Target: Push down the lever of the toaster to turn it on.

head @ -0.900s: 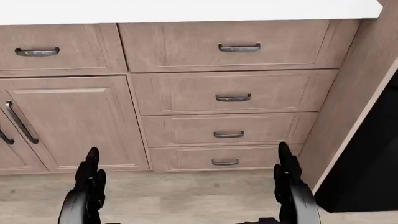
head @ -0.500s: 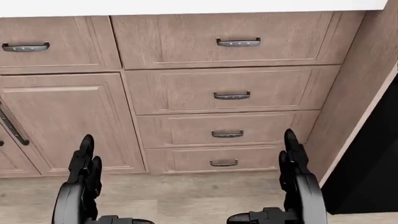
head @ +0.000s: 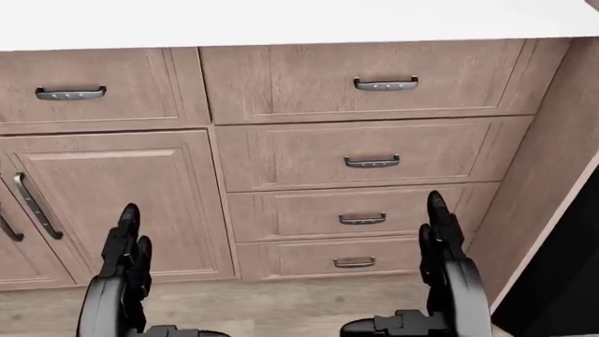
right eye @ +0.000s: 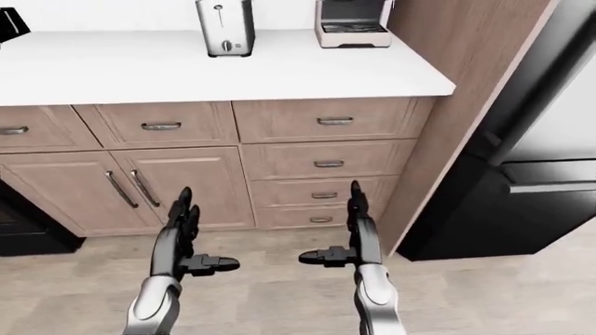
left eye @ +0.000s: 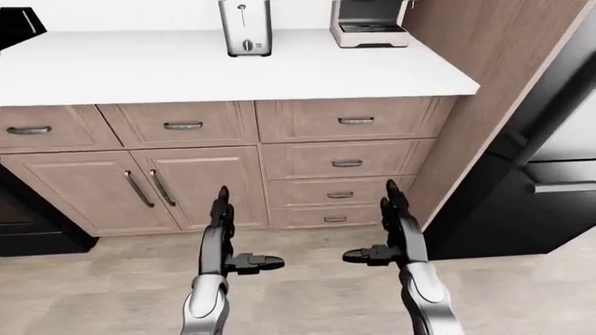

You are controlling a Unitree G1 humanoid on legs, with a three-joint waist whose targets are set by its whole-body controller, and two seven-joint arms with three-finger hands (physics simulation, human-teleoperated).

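Observation:
The silver toaster [left eye: 245,26] stands at the top of the left-eye view on the white counter [left eye: 140,70], its lever [left eye: 242,10] near the top of its slot and a round knob below. It also shows in the right-eye view [right eye: 224,26]. My left hand [left eye: 221,230] and right hand [left eye: 393,227] are held low before the wooden cabinets, fingers straight up and thumbs pointing inward, both open and empty. Both hands are far below the toaster and apart from it. The head view shows drawers and my hands [head: 126,260] [head: 442,253].
A coffee machine [left eye: 368,22] stands right of the toaster. Below the counter are drawers [left eye: 346,162] and cabinet doors [left eye: 200,187]. A tall wooden panel [left eye: 484,98] and a black fridge [left eye: 550,160] stand to the right. A dark appliance [left eye: 28,230] stands at the left.
The head view has shifted: the cabinets moved down and to the right in the picture, so the camera has moved. My hands hold the same open pose.

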